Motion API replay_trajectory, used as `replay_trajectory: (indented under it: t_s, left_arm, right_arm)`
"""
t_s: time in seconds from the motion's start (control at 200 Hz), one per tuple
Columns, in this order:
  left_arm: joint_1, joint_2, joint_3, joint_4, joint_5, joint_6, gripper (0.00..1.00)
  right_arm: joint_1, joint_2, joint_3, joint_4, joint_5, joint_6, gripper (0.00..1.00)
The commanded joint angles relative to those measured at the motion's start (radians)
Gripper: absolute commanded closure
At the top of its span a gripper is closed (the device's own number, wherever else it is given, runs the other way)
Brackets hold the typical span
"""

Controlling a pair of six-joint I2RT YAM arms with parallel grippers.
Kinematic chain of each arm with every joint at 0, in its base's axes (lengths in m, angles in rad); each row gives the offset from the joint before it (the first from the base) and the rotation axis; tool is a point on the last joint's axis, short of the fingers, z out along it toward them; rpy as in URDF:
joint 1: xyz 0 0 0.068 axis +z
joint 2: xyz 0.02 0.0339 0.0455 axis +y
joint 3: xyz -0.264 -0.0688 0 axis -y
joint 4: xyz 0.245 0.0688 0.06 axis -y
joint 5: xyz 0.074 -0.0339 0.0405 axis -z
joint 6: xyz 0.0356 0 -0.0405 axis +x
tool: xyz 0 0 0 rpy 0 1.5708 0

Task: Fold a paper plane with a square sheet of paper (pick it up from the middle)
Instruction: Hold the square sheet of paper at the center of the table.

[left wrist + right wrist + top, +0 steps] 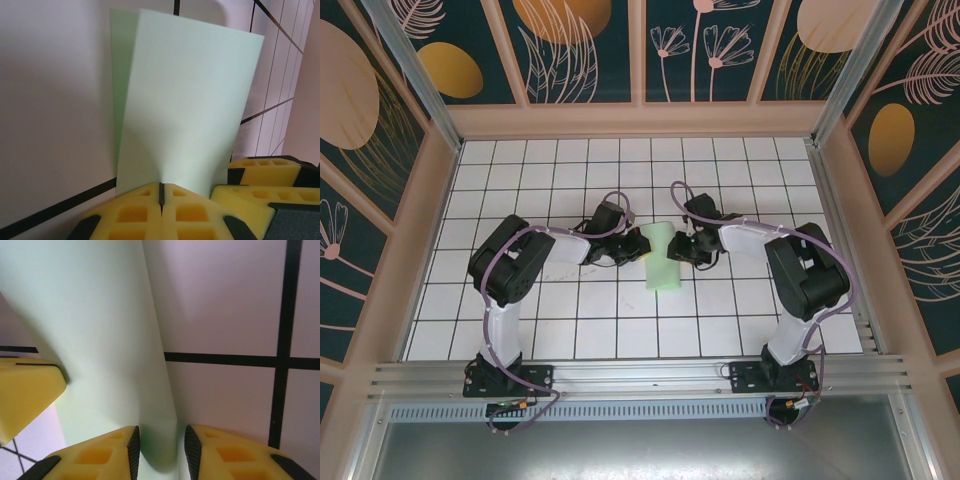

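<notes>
Mint-green and thin, the square sheet of paper (663,260), doubled into a strip, sits between the arms over the white gridded table (570,320). Its long axis runs away from the bases, with the left gripper (623,250) and right gripper (686,248) equally near. Left wrist: yellow foam fingers (130,212) pressed together on its edge. Right wrist: fingers (95,457) slightly apart astride the rounded fold, grip unclear.

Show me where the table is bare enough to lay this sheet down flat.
Free: the far tile rows between the back wall and the left arm and right arm; the near strip between the sheet and the front rail. Crowded: the middle, where the left fingers and the right fingers flank the sheet.
</notes>
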Motion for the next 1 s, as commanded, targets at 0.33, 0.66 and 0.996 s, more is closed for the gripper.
replay_trajectory:
  t_s: [0.33, 0.66, 0.996]
  left_arm:
    - [0.000, -0.182, 0.025, -0.129, -0.235, 0.011, 0.84]
    - [-0.001, -0.220, -0.056, 0.022, -0.134, 0.012, 0.82]
    - [-0.035, -0.145, -0.057, 0.041, -0.084, 0.029, 0.85]
  right_arm:
    - [0.041, 0.127, -0.051, -0.063, 0.214, 0.050, 0.67]
    - [0.070, 0.165, -0.059, -0.063, 0.234, 0.037, 0.66]
    - [0.077, 0.198, -0.052, -0.070, 0.256, 0.017, 0.65]
